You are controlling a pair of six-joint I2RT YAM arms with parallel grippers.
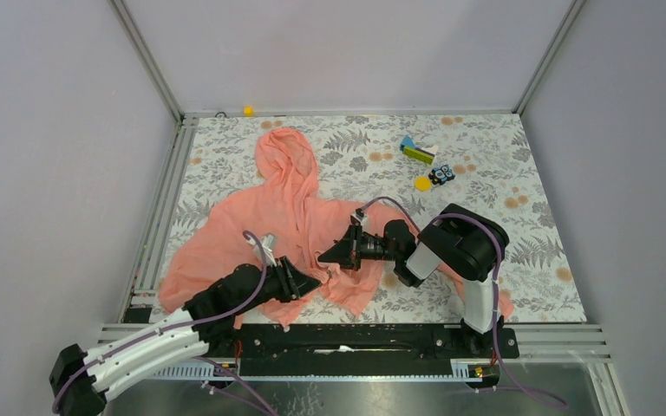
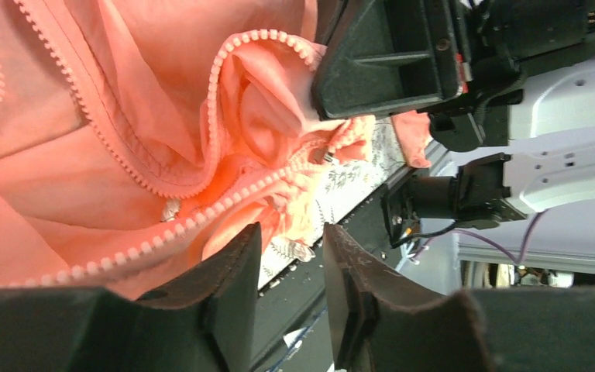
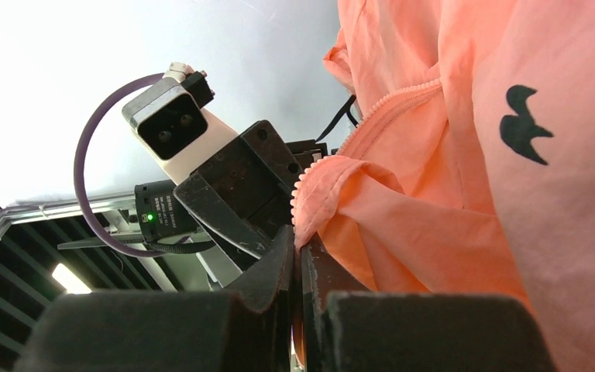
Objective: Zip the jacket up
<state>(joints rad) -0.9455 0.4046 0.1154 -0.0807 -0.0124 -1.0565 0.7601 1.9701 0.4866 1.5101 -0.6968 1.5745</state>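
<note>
The salmon-pink hooded jacket (image 1: 269,217) lies crumpled on the floral table, hood toward the back. My right gripper (image 1: 323,257) is shut on the jacket's toothed zipper edge (image 3: 310,182) near the lower front and holds it lifted; the dark chest mark (image 3: 523,128) shows beside it. My left gripper (image 1: 310,279) is just left of it, open, with nothing between its jaws (image 2: 292,232). In the left wrist view both zipper tracks (image 2: 124,163) run loose and apart, with a small silvery slider (image 2: 170,209) on the nearer one.
Small toys sit at the back right: a green-and-blue block (image 1: 416,152), a yellow disc (image 1: 422,183) and a dark blue piece (image 1: 441,175). A yellow ball (image 1: 248,110) rests at the back wall. The black base rail (image 1: 355,338) runs along the near edge.
</note>
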